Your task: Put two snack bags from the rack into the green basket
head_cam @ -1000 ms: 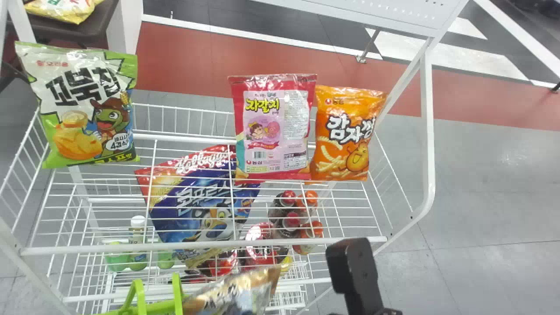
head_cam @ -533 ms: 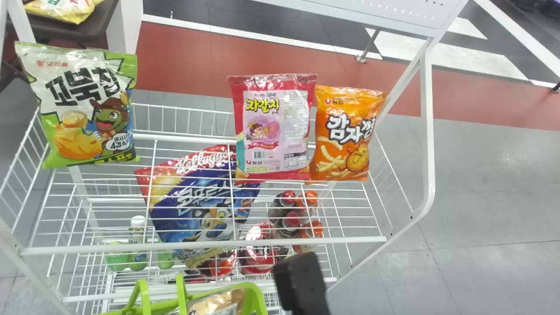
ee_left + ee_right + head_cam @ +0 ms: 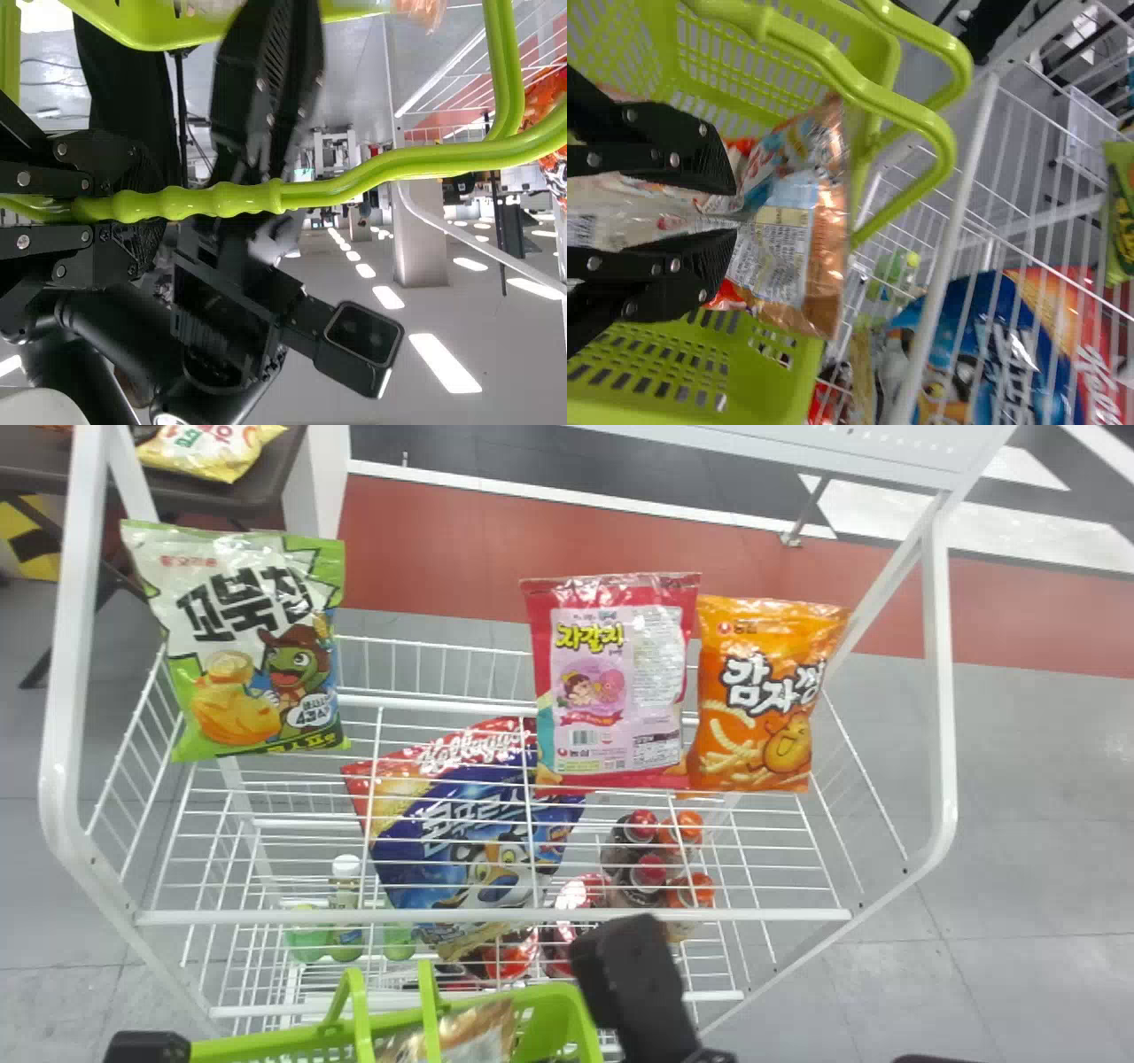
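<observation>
Standing in the centre is the white rack; at seven o'clock, the green basket. At eight, the left gripper grips the basket handle; near six, the right gripper pinches one snack bag at the basket's opening.

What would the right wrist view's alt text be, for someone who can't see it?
The robot's black right pincer grips a shiny snack bag, with the green basket behind it. Beyond, a large blue bag shows through the white wire rack.
</observation>
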Controlling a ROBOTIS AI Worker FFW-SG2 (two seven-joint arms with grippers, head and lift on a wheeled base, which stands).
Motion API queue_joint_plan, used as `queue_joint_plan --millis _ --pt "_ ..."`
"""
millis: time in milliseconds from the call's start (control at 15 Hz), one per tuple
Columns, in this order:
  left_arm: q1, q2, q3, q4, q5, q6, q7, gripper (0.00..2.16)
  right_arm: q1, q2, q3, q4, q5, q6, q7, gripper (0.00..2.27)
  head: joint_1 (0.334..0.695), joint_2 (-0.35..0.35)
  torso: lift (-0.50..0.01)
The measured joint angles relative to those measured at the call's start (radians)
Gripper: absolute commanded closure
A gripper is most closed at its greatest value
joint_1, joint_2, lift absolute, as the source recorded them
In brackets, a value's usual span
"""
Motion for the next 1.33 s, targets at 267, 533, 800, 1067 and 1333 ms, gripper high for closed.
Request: queue_joint_plan --millis 267,533,800,1067,1333 --pt "0.001 0.003 0.0 -0.002 0.004 0.0 -0.001 1.19 -0.015 0.005 -0.056 -0.016 -0.024 0.0 0.012 0.06 0.695 -0.288 -0.003" --pt "0.012 0.003 0.006 -0.002 0.004 0.0 -0.018 1.19 0.037 0.006 -0.138 -0.005 0.004 -0.013 0.044 0.08 0.695 -0.35 -0.003" --pt "0.01 0.009 0.003 -0.004 -0.002 0.0 -0.021 1.19 0.048 0.013 -0.222 0.133 0.003 -0.489 0.101 0.12 0.695 -0.35 -0.003" --pt "-0.004 0.017 0.001 -0.004 -0.003 0.0 -0.019 1.19 -0.047 0.031 -0.189 0.26 0.103 -0.859 0.056 0.13 0.695 -0.344 -0.003" --pt "-0.006 0.017 0.009 -0.007 -0.003 0.0 -0.019 1.19 -0.205 0.034 -0.131 0.496 0.241 -1.101 0.016 0.15 0.695 -0.318 -0.003"
